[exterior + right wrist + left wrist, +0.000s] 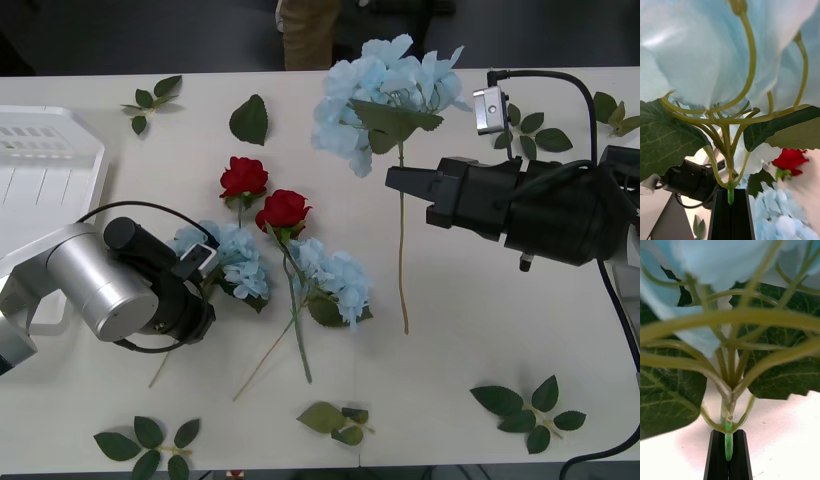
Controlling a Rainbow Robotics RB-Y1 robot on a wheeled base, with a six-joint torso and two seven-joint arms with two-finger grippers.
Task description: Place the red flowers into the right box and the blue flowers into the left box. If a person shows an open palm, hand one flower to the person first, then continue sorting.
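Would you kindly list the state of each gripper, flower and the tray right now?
Right gripper: shut on the stem of a blue flower, held above the table.
Left gripper: shut on the stem of another blue flower, low at the table.
Third blue flower: lying on the table, loose.
Two red flowers: lying on the table, loose.
White tray: holds no flowers where visible.

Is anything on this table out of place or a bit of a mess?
No spills or damage. The flowers are unsorted: two red flowers and two blue flowers lie crossed in a heap mid-table, the left box has no flowers, and loose leaf sprigs lie scattered. Each gripper, left and right, is shut on a blue flower stem.
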